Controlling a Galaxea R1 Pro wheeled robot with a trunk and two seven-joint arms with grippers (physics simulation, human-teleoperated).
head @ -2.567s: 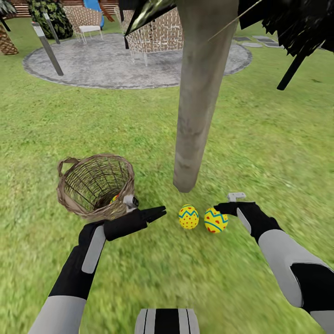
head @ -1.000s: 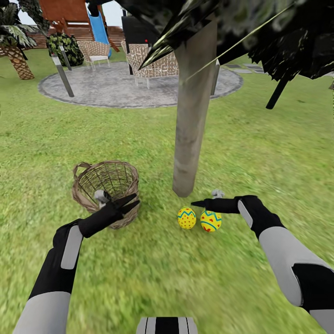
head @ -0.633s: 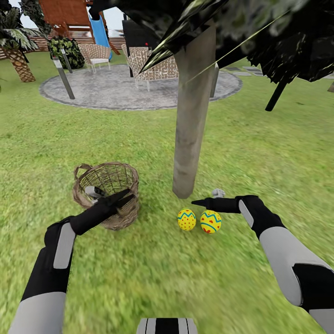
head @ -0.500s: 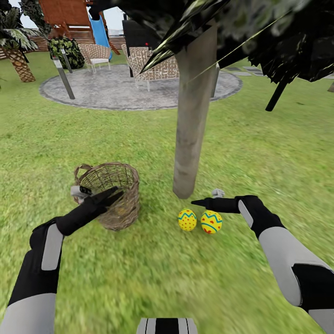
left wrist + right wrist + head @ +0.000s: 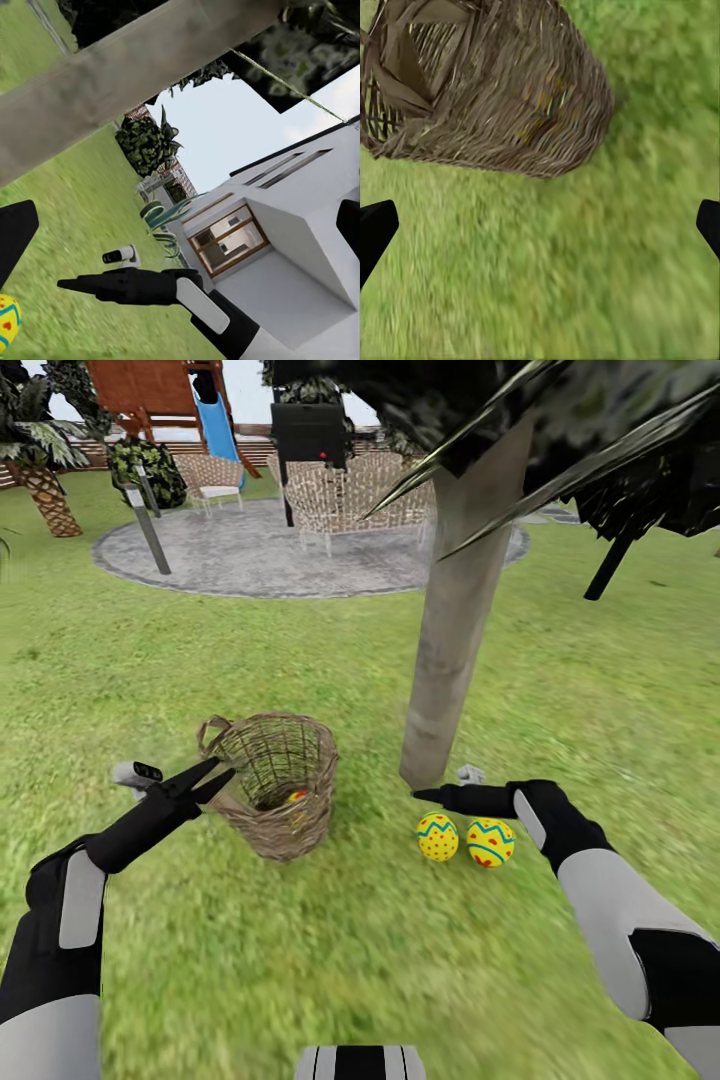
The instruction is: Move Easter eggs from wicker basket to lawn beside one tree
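Left claw (image 5: 212, 778): mine, fingers apart, empty, beside basket (image 5: 285, 825).
Right claw (image 5: 420, 794): mine, apart, above two eggs (image 5: 437, 836) by trunk (image 5: 455, 630).

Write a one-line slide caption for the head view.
Two Easter eggs lie by the tree; one remains in the wicker basket, left end effector beside it.

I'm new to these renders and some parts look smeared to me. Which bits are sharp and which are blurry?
Head view: the two eggs and the tree trunk look crisp, while the lawn nearest the camera smears. Right wrist view: the wicker basket weave and the grass are soft all over. Left wrist view: the trunk and grass blur, the sky is flat white.
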